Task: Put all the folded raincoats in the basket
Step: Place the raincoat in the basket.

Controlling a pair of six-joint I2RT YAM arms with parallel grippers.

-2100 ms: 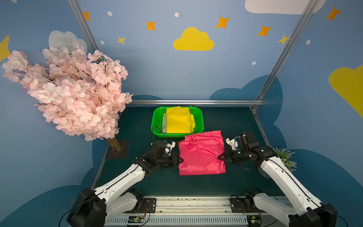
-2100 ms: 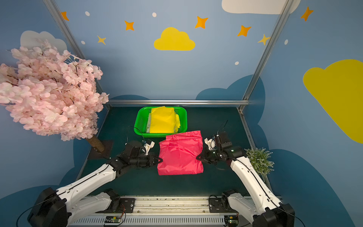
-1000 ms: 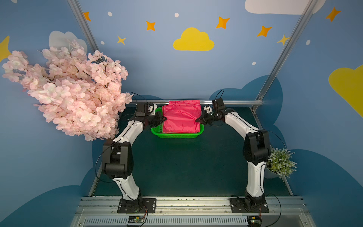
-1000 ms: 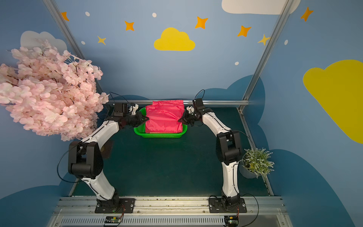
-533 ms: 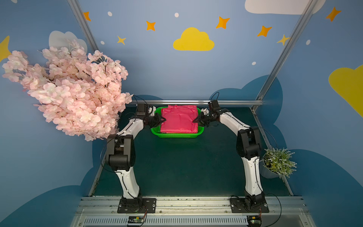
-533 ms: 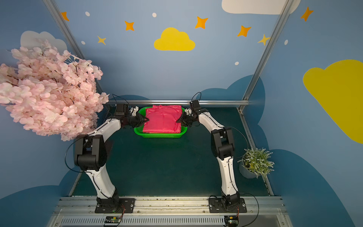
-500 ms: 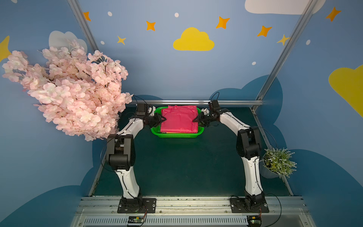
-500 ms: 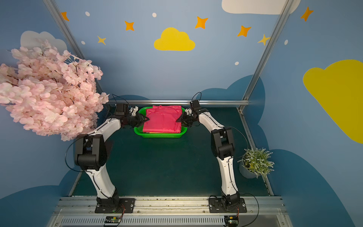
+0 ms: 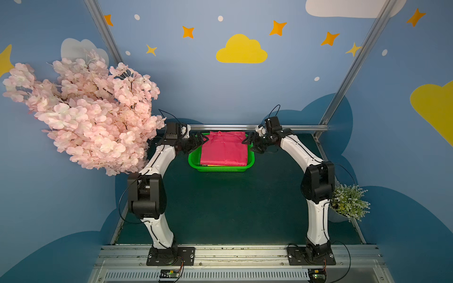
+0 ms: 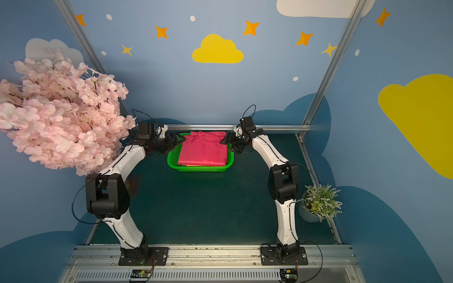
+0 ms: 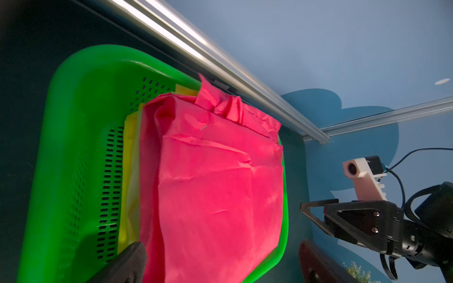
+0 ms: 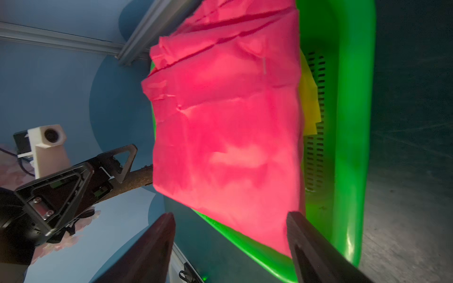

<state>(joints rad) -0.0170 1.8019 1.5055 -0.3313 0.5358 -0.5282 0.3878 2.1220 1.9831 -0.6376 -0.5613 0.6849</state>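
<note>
Glossy perforated plastic basket (image 11: 73, 127), thin creased raincoat (image 11: 215, 196) (slight sheen), matt tabletop (image 9: 232, 208)

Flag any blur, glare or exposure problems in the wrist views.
Left wrist view: rail blown out with glare; raincoat sharp. Right wrist view: raincoat soft, slightly blurred; right gripper shows dark, defocused fingers; table dim, unevenly lit.

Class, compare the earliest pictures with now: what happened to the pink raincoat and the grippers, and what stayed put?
The pink raincoat moved from the table, away from the robot, into the green basket, onto the yellow raincoat. The left gripper and right gripper, which carried it, have let go and stand open. Basket, blossom tree and potted plant stayed.
</note>
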